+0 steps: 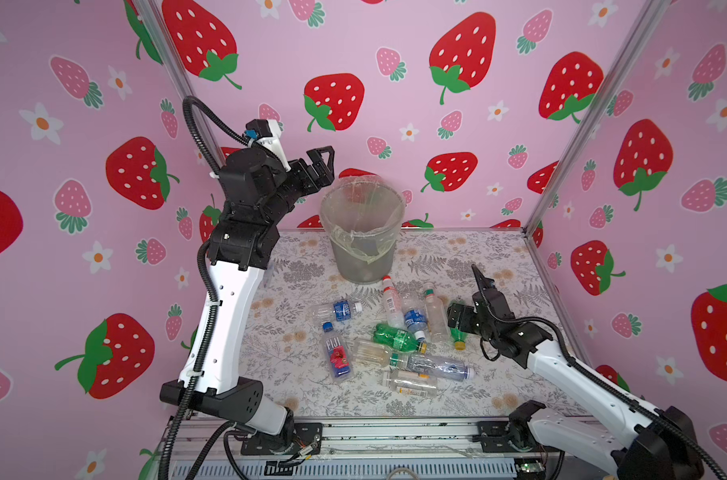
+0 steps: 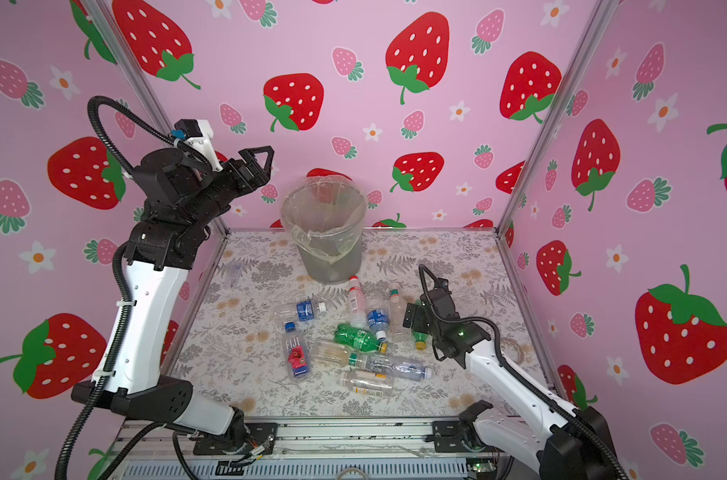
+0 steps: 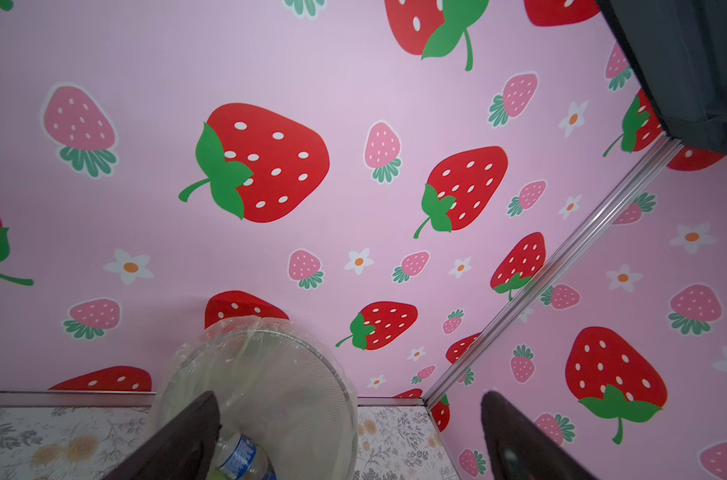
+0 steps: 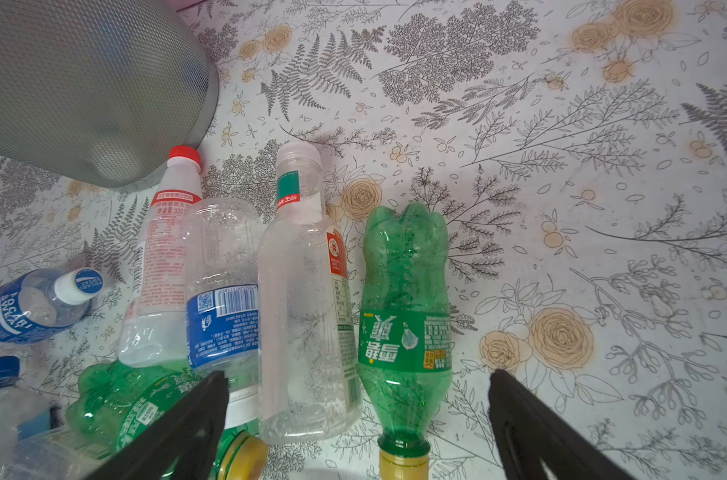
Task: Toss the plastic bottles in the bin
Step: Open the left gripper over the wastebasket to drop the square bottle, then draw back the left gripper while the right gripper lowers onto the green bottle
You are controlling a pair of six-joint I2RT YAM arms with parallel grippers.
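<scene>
My left claw [image 1: 321,164] is spread wide and empty, raised high at the left of the bin [image 1: 363,232], level with its rim or a little above. Seen from that wrist, my two fingers [image 3: 187,436] frame the bin's mouth, and a blue-labelled bottle [image 3: 241,455] lies down inside on the crinkled liner [image 3: 245,353].

My right claw [image 1: 465,297] is just as wide and holds nothing. It sits low over the right edge of the heap. Between its fingers, from that wrist, lie a green bottle [image 4: 405,316] with a yellow cap and a clear bottle [image 4: 307,324] side by side; I cannot tell whether I touch either.

The bin stands upright at the far middle of the floral table [image 1: 499,257]. The other bottles [image 1: 395,336] lie on their sides just near of it, bunched mid-table, with a Fiji bottle [image 1: 336,353] at the heap's left.
</scene>
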